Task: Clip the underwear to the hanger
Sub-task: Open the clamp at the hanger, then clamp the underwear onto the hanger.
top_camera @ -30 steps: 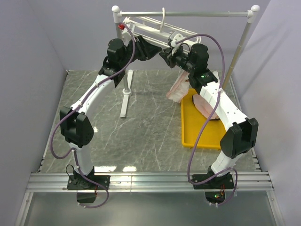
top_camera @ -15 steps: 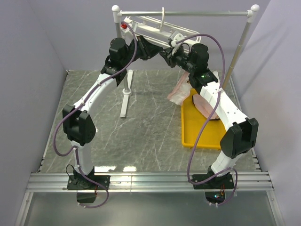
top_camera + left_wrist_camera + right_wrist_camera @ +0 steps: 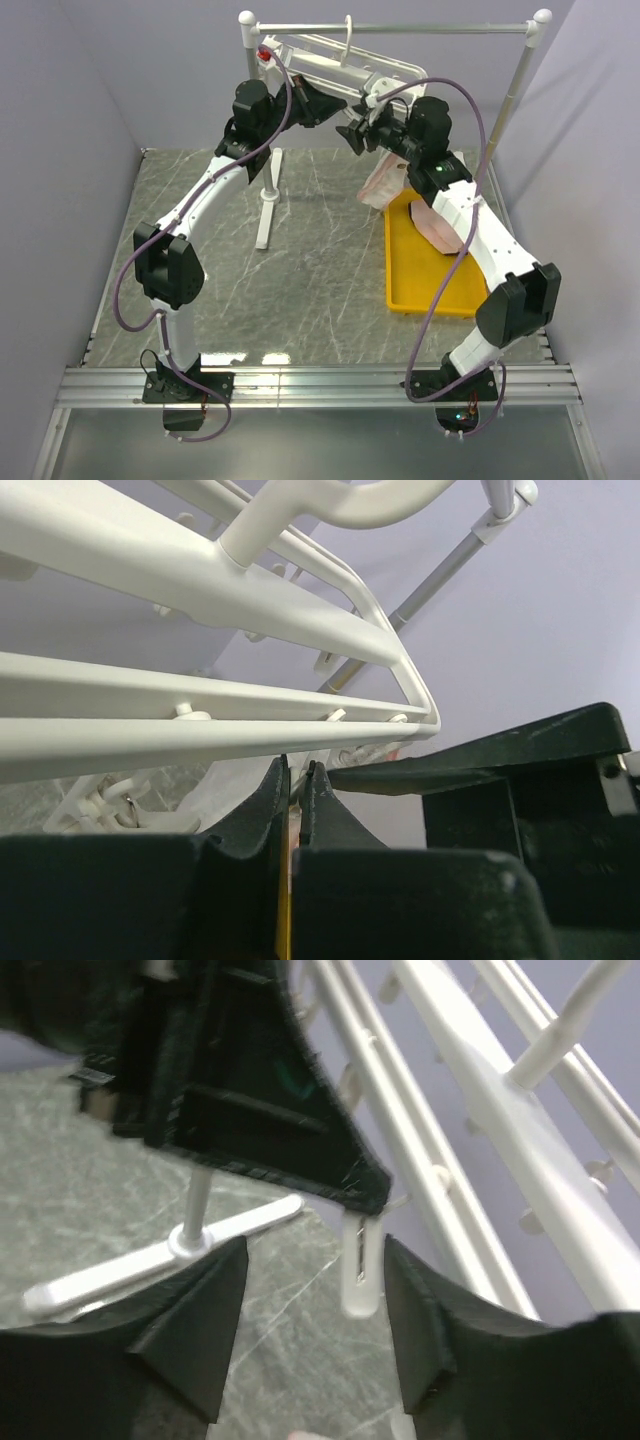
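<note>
A grey marbled table (image 3: 300,280) fills the scene, with a tall grey rail stand (image 3: 440,28) at its far side. A yellow tray (image 3: 412,290) lies on the right of the table. The white hanger (image 3: 335,60) hooks over the rail and tilts, its left end higher.

One pale pink piece of underwear (image 3: 382,186) hangs just below the hanger's right end, above the far left corner of the tray. It hangs from the hanger. Another pink piece (image 3: 436,226) lies in the far end of the tray.

Both arms reach up to the hanger and meet under its middle. The left gripper (image 3: 322,103) is closed to a thin slit just below the bars; whether it pinches anything I cannot tell. The right gripper (image 3: 315,1250) stands wide and holds nothing. A small white clip (image 3: 362,1265) dangles between its fingers, directly under the tip of the left one.
</note>
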Robot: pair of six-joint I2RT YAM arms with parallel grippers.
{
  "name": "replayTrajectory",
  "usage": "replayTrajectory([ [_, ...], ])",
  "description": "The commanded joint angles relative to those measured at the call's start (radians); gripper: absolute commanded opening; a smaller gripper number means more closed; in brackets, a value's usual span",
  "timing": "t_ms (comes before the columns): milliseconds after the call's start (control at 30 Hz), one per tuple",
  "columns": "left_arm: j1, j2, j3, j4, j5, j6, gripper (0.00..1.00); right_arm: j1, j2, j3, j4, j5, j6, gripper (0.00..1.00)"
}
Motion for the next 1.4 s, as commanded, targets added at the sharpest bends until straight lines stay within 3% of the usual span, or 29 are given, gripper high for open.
replayTrajectory([
  [0, -0.005, 0.012, 0.041, -0.011, -0.010, 0.010, 0.00, -0.007, -0.099, -0.027, -0.059, -0.063, -0.047, 0.65],
  [33, -0.005, 0.012, 0.042, -0.013, -0.009, 0.012, 0.00, -0.009, -0.124, -0.036, -0.103, -0.075, -0.087, 0.69],
  [167, -0.005, 0.012, 0.045, -0.017, -0.013, 0.019, 0.00, -0.028, -0.178, -0.071, -0.255, -0.183, -0.229, 0.71],
  [333, -0.003, 0.004, 0.038, -0.020, -0.009, 0.032, 0.00, -0.047, -0.184, -0.019, -0.664, -0.252, -0.651, 0.69],
  [533, -0.002, -0.005, 0.032, -0.016, -0.004, 0.038, 0.00, -0.027, 0.003, 0.275, -1.153, -0.160, -0.978, 0.65],
  [633, -0.003, -0.005, 0.030, -0.014, -0.004, 0.039, 0.00, -0.024, 0.089, 0.384, -1.269, -0.104, -1.067, 0.64],
  [800, -0.003, -0.007, 0.031, -0.017, -0.001, 0.042, 0.00, 0.019, 0.123, 0.377, -1.337, -0.008, -1.193, 0.64],
  [1033, -0.003, -0.010, 0.025, -0.013, 0.005, 0.041, 0.00, 0.062, 0.108, 0.251, -1.181, 0.088, -1.191, 0.65],
  [1367, -0.003, -0.018, 0.019, -0.009, -0.010, 0.049, 0.00, 0.088, 0.143, 0.223, -1.134, 0.268, -1.239, 0.66],
])
